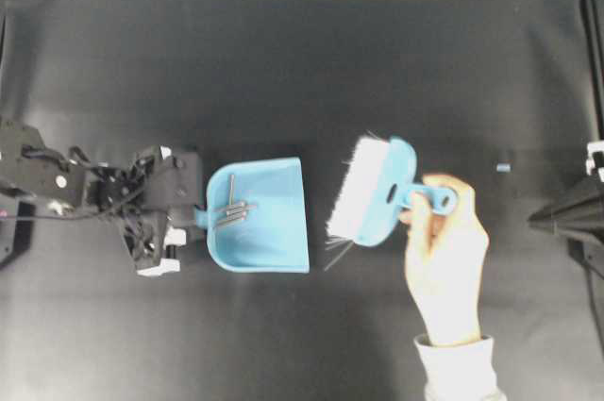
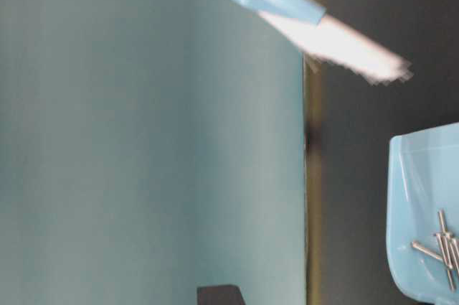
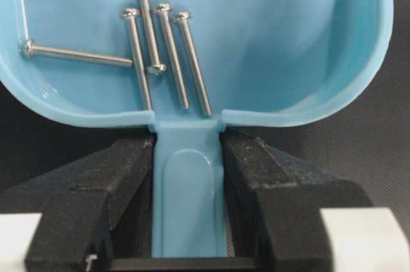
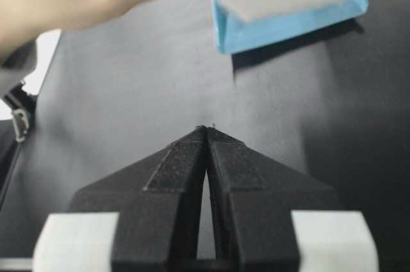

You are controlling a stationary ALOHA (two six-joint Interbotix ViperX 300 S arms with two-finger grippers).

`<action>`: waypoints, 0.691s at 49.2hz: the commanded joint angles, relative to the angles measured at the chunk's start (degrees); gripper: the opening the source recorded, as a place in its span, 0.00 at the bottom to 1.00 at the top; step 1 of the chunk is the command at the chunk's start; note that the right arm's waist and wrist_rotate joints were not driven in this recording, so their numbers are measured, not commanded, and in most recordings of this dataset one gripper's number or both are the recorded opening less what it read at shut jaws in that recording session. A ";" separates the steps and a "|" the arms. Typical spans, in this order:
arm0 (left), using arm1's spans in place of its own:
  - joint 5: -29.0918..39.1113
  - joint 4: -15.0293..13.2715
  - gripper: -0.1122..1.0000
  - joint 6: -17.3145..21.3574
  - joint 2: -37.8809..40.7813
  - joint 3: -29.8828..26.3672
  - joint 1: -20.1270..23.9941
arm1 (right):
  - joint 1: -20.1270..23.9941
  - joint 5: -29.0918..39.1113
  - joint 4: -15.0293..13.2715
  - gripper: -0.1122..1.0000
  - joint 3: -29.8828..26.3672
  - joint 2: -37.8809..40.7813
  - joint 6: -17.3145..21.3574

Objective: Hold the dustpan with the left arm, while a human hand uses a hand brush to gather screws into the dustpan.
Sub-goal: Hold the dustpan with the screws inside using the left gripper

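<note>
A: Where does the dustpan lie from the left tool?

B: Straight ahead of it; the handle runs back between the two fingers and the left tool is clamped on that handle, as the left wrist view shows; the tray opens away from the arm, toward the middle of the table.

A: And the screws?

B: Five of them that I can count, all inside the tray at the handle end; four lie roughly along the handle's line, one lies across them by the rim; I see none loose on the table in the overhead view.

A: So the brush?

B: It is off the open mouth of the dustpan, clear of it, bristles facing the mouth and its handle roughly in line with the pan's; the hand holds its handle; from table level the brush looks lifted off the surface.

A: Which arm is nearer the pan?

B: The left, plainly; the right tool sits far off at the right edge, its fingers pressed together on nothing.

A: Your reading of progress?

B: I judge the gathering done or nearly so; what remains turns on keeping the pan's mouth level so the screws stay at the back.
</note>
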 commanded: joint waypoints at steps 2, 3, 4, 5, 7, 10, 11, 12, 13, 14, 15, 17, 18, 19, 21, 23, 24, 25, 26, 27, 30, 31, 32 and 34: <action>-0.97 0.09 0.38 0.26 -0.62 0.00 -0.35 | 0.00 -0.26 0.09 0.10 -0.18 0.18 0.00; -1.05 0.09 0.38 0.53 -0.79 0.00 -0.44 | 0.00 -0.26 0.09 0.10 -0.26 0.26 0.09; -1.14 0.09 0.38 0.70 -0.79 0.09 -0.62 | 0.00 -0.26 0.09 0.10 -0.18 0.18 0.09; -1.23 0.09 0.38 0.88 -0.97 0.09 -0.70 | 0.00 -0.26 0.09 0.10 -0.18 0.18 0.00; -1.32 0.09 0.38 1.14 -1.41 0.35 -0.79 | 0.00 -0.26 0.09 0.10 -0.18 0.18 0.00; -1.49 0.09 0.38 1.14 -2.02 0.70 -0.88 | 0.00 -0.26 0.09 0.10 -0.18 0.18 0.00; -1.58 0.09 0.38 1.14 -2.37 0.97 -0.88 | 0.00 -0.26 0.09 0.10 -0.18 0.18 0.00; -1.67 0.09 0.38 1.14 -2.64 1.14 -0.97 | 0.00 -0.26 0.09 0.10 -0.26 0.18 0.00; -1.76 0.09 0.38 1.23 -2.99 1.23 -0.97 | 0.00 -0.26 0.09 0.10 -0.18 0.18 0.09; -1.76 0.09 0.38 1.23 -3.34 1.41 -1.14 | 0.00 -0.26 0.09 0.10 -0.26 0.09 0.00; -1.76 0.09 0.38 1.23 -3.78 1.49 -1.23 | 0.00 -0.26 0.09 0.10 -0.18 0.18 0.09; -1.76 0.09 0.38 1.32 -4.66 1.58 -1.49 | 0.00 -0.26 0.09 0.10 -0.18 0.09 0.00; -1.76 0.09 0.38 1.41 -5.36 1.58 -1.67 | 0.00 -0.26 0.09 0.10 -0.18 0.09 0.00; -1.76 0.09 0.38 1.41 -5.80 1.58 -1.67 | 0.00 -0.26 0.09 0.10 -0.18 0.18 0.00; -1.58 0.09 0.38 1.49 -6.68 1.58 -1.85 | 0.00 -0.26 0.09 0.10 -0.18 0.09 0.00; -1.32 0.09 0.38 1.58 -7.47 1.67 -1.85 | 0.00 -0.26 0.09 0.10 -0.26 0.09 0.00; -1.14 0.09 0.38 1.76 -7.82 1.67 -1.93 | 0.00 -0.26 0.09 0.10 -0.26 0.09 0.00; -1.05 0.09 0.38 1.85 -8.17 1.76 -1.93 | 0.00 -0.26 0.09 0.10 -0.26 0.09 0.00; -0.88 0.09 0.38 2.02 -8.53 1.85 -1.93 | 0.00 -0.26 0.09 0.10 -0.18 0.09 0.09; -0.62 0.09 0.38 2.20 -8.88 1.85 -2.02 | 0.00 -0.26 0.09 0.10 -0.18 0.09 0.00; 0.44 0.09 0.38 2.72 -9.84 1.93 -2.02 | 0.00 -0.26 0.09 0.10 -0.18 0.09 0.00; 0.88 0.18 0.38 2.90 -10.20 1.93 -2.02 | 0.00 -0.26 0.09 0.10 -0.26 0.09 0.00; 1.32 0.09 0.38 3.08 -10.63 1.93 -2.02 | 0.00 -0.26 0.09 0.10 -0.18 0.09 0.00; 2.11 0.09 0.38 3.43 -11.34 1.93 -2.02 | 0.00 -0.26 0.09 0.10 -0.18 0.09 0.00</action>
